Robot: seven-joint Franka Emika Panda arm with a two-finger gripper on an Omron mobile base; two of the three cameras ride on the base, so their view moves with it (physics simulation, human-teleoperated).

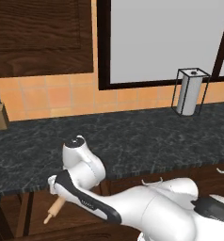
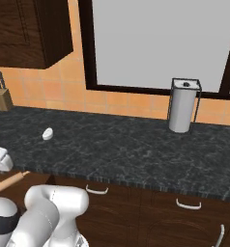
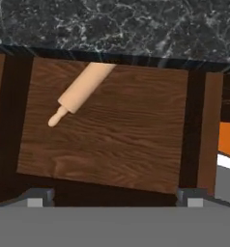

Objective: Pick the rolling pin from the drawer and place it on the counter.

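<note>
One rolling pin (image 3: 83, 88) lying diagonal on drawer (image 3: 107, 144) floor, far end tucked under counter (image 3: 112, 24) edge. Gripper hovering above, apart; jaw state: open. Risks: clipping the overhang on lift, off-centre pinch rolling it away.

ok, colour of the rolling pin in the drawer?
Light tan wooden rolling pin; clearest in the hand view.

We see a paper towel holder (image 2: 183, 105) by the window (image 2: 160, 43), a knife block (image 2: 1, 94), and a small white oval object (image 2: 48, 134).
</note>
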